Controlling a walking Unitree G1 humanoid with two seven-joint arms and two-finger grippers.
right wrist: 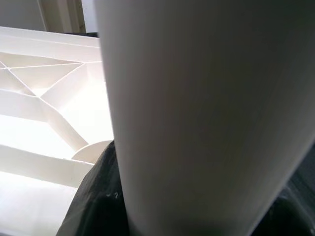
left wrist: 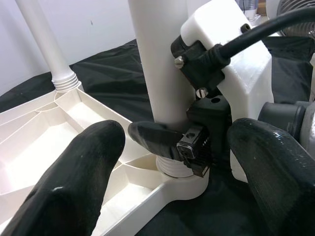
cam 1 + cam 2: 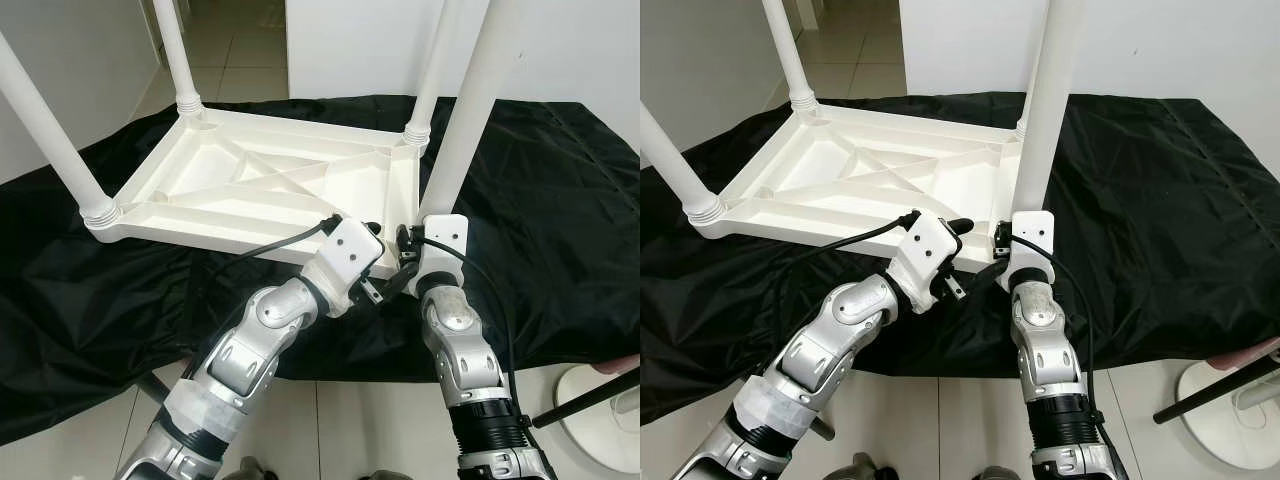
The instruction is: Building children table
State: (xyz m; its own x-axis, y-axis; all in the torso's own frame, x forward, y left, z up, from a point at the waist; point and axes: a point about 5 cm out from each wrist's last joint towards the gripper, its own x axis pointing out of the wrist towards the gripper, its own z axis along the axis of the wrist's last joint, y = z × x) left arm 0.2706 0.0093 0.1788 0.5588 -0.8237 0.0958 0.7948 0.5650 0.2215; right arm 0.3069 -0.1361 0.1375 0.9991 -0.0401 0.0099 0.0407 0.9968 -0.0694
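Tabletop (image 3: 250, 190) upside-down on black cloth (image 3: 560, 230)

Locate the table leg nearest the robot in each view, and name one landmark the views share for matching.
Left eye view: nearest leg, right of centre, rising from the tabletop's near right corner.
Right eye view: same leg, just right of centre.
Left wrist view: the white tube behind the right gripper.
Right wrist view: the large white cylinder close to the lens.
Shared landmark: the ribbed underside of the tabletop.

The small white plastic table (image 3: 270, 185) lies upside down on a black cloth (image 3: 560, 220). Its four round white legs (image 3: 478, 110) stick straight up, one at each corner.
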